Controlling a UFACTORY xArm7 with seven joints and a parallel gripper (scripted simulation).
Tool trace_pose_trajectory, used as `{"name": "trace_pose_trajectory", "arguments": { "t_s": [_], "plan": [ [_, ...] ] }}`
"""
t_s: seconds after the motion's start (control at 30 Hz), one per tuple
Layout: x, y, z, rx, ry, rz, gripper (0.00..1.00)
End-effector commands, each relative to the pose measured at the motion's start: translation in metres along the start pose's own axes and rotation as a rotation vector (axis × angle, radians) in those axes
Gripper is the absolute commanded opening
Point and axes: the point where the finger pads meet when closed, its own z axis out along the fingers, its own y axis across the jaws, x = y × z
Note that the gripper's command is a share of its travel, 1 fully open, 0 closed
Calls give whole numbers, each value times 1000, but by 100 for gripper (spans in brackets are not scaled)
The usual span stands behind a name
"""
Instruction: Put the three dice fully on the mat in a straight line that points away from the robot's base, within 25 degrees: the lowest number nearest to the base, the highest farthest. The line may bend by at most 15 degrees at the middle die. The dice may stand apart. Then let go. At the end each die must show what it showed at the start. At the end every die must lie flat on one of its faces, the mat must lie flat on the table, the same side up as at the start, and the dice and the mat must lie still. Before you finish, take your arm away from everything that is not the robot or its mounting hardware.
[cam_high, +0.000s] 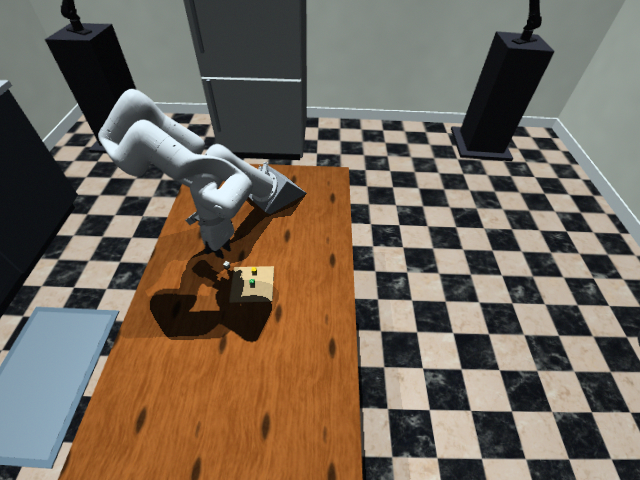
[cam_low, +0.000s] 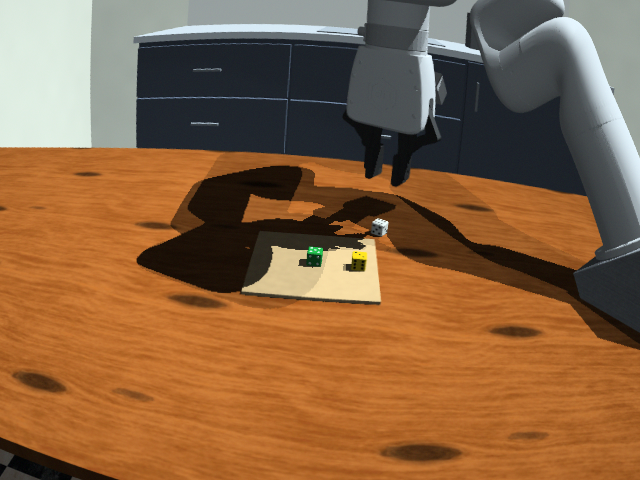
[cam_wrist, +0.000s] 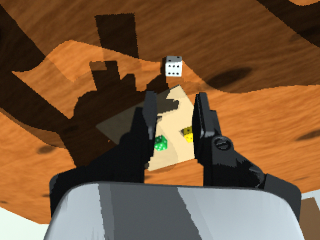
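A tan mat lies on the wooden table. A green die and a yellow die sit on it, the yellow one near the mat's right edge in the exterior view. A white die lies on the bare wood just beyond the mat's far right corner. My gripper hangs well above the table, behind the white die, its fingers partly narrowed with a gap and nothing between them. In the wrist view the white die lies beyond the fingertips, and the green die and yellow die show between the fingers.
The arm's base stands on the table's far end. A fridge stands behind it, and dark cabinets stand along the side. A blue-grey rug lies on the floor beside the table.
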Motion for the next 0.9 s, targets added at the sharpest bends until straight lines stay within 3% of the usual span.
{"name": "trace_pose_trajectory", "arguments": {
  "t_s": [0.0, 0.87],
  "plan": [
    [-1, 0, -1, 2, -2, 0, 31],
    [0, -1, 12, 2, -2, 0, 31]
  ]
}}
